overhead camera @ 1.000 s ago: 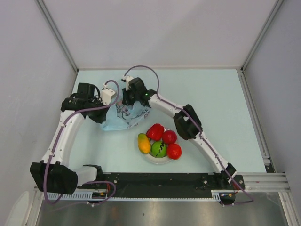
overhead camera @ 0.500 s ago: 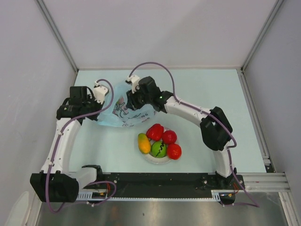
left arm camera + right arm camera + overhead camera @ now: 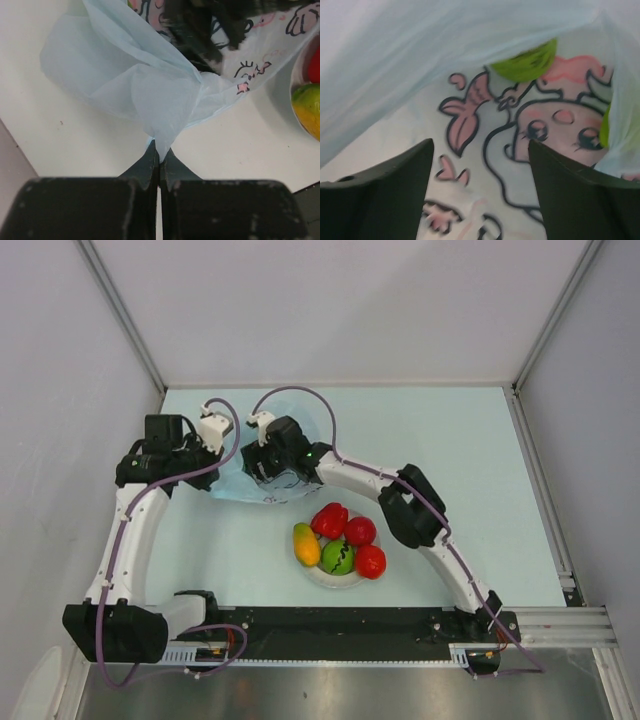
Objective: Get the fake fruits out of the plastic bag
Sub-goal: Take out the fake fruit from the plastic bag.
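The light-blue plastic bag (image 3: 236, 490) lies on the table at the left, its printed cartoon picture (image 3: 555, 120) facing up. My left gripper (image 3: 207, 478) is shut on a bunched edge of the plastic bag (image 3: 125, 85), pinched right at the fingertips (image 3: 159, 150). My right gripper (image 3: 262, 462) is inside the bag's mouth, open wide (image 3: 481, 144), with only printed film between its fingers. A green fruit (image 3: 527, 62) shows inside the bag ahead of it, and a sliver of another green fruit (image 3: 606, 125) at the right. Nothing is held by the right gripper.
A white plate (image 3: 318, 578) near the table's front middle holds several fake fruits: three red ones (image 3: 330, 520), a green one (image 3: 337, 557) and an orange-yellow one (image 3: 306, 544). The plate's rim (image 3: 296, 107) lies just right of the bag. Grey walls enclose the table.
My right gripper has opened wide and pushed left, deeper into the bag. The left gripper has stayed shut on the bag's edge and shifted slightly back.
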